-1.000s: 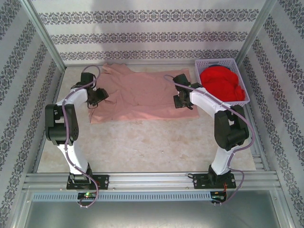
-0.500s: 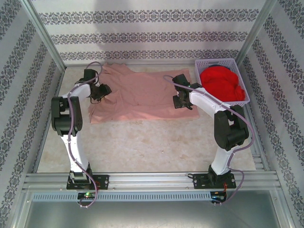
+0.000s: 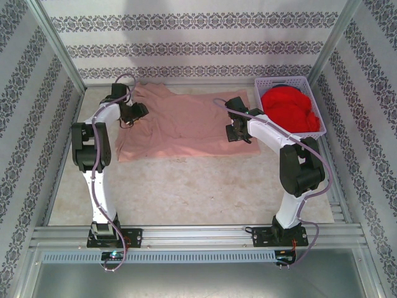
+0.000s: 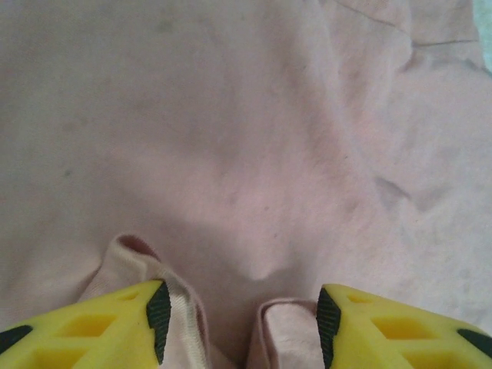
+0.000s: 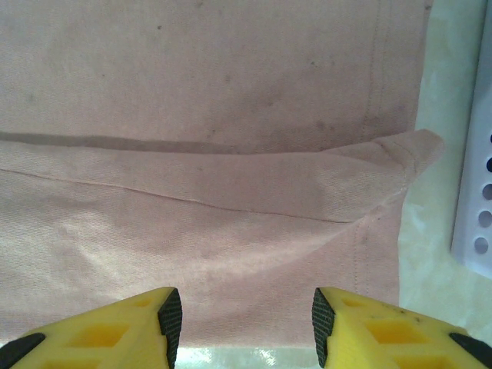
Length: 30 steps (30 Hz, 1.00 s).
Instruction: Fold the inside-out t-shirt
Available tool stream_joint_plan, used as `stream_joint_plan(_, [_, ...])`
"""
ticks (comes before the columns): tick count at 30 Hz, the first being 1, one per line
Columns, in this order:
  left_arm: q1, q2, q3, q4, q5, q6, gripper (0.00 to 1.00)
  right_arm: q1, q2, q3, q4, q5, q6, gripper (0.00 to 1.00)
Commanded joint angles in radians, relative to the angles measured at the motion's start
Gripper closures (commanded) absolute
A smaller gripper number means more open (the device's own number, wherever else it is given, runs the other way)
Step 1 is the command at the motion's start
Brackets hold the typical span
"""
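The inside-out t-shirt (image 3: 186, 127) lies spread flat across the far half of the table, salmon-pink, with a sleeve reaching to the back left. My left gripper (image 3: 135, 112) is down on its back-left part. In the left wrist view the shirt (image 4: 231, 115) bunches up between the open left gripper (image 4: 240, 307): a ribbed edge lies against one pad and a small fold against the other, with a gap between them. My right gripper (image 3: 237, 132) hovers open over the shirt's right hem (image 5: 192, 115). Nothing sits between the right gripper's (image 5: 242, 315) pads.
A white perforated basket (image 3: 291, 82) stands at the back right and holds a bright red garment (image 3: 288, 108). Its wall (image 5: 477, 192) is close to the right of the right gripper. Bare table (image 3: 198, 186) stretches in front of the shirt. Patterned walls enclose the cell.
The left arm has swung toward the back, carrying its gripper from the shirt's left edge up toward the back-left sleeve area. The right arm has stayed put.
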Motion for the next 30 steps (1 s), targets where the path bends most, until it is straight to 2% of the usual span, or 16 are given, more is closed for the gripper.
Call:
stream_joint_plan(1, [0.007,-0.129,-0.094,0.002,-0.051,0.046,0.43,0.009,-0.018,-0.005,0.001,0.006,0.010,0.49])
stream_joint_plan(8, [0.038,-0.167,-0.197,0.025,-0.043,0.082,0.42,0.018,0.008,0.014,-0.003,-0.002,0.004,0.49])
stream_joint_plan(12, [0.051,-0.158,-0.204,0.027,-0.051,0.082,0.49,0.024,0.012,0.016,-0.005,0.000,0.002,0.49])
stream_joint_plan(16, [0.052,-0.119,-0.166,-0.003,-0.058,0.107,0.60,0.024,0.013,0.012,-0.004,0.004,0.000,0.49])
stream_joint_plan(20, [0.052,-0.066,-0.118,-0.017,-0.037,0.118,0.65,0.024,0.019,0.016,-0.006,0.001,0.000,0.49])
stream_joint_plan(30, [0.049,0.036,-0.001,-0.051,-0.016,0.120,0.67,0.026,0.019,0.017,-0.012,0.003,-0.001,0.49])
